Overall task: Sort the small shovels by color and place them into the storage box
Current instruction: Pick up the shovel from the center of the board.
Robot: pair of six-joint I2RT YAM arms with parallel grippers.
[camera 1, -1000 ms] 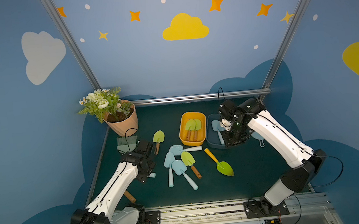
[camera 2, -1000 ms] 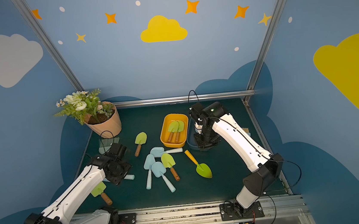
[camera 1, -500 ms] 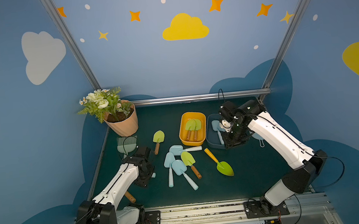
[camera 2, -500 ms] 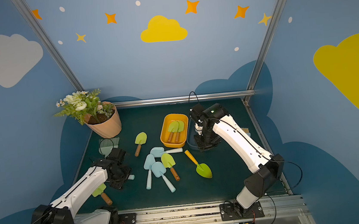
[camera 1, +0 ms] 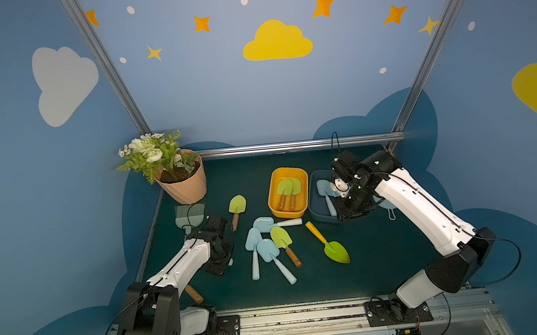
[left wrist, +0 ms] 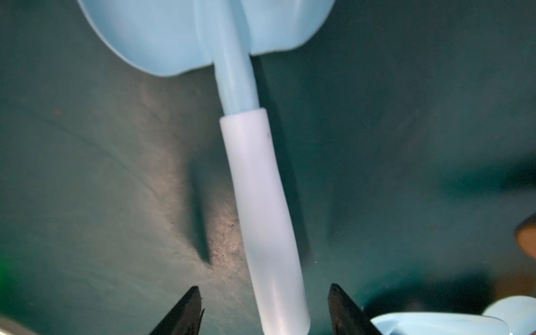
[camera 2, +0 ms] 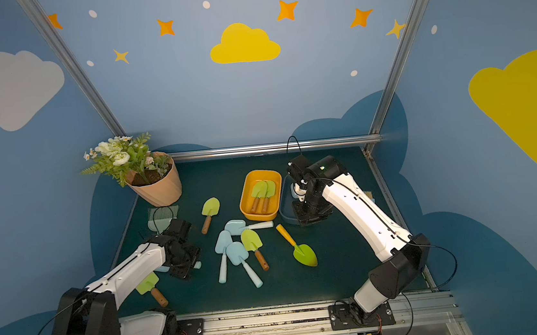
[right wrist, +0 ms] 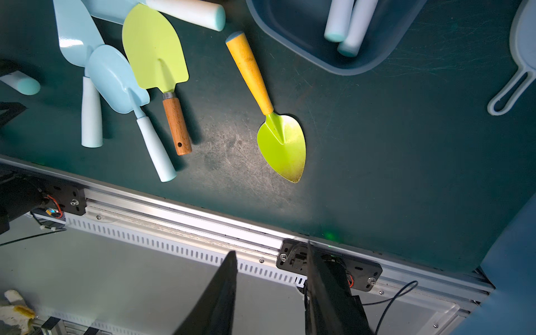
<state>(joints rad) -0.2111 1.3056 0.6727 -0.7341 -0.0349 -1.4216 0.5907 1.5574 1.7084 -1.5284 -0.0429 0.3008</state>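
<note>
Nearest the front rail, a lime-green shovel with a brown handle lies half hidden beneath the left arm. Just beyond it, the left gripper is down at the table. Its jaws stand wide apart astride the pale handle of a light blue shovel. A gap shows on either side of the handle, so nothing is gripped.

In the middle of the table, three more light blue shovels lie bunched with a green brown-handled shovel, touching and partly overlapping. An orange-handled green shovel lies apart from them, on the right arm's side.

Farther back, a lone green shovel rests between the grey-green brush and the yellow box. Two green shovels lie side by side in that box. Just beside it, the dark blue box holds light blue shovels.

The right gripper hangs over that box's near wall, its jaws partly open and empty. A light blue brush lies beside the blue box, mostly hidden by the right arm in both top views. At the far left corner stands a flower pot.
</note>
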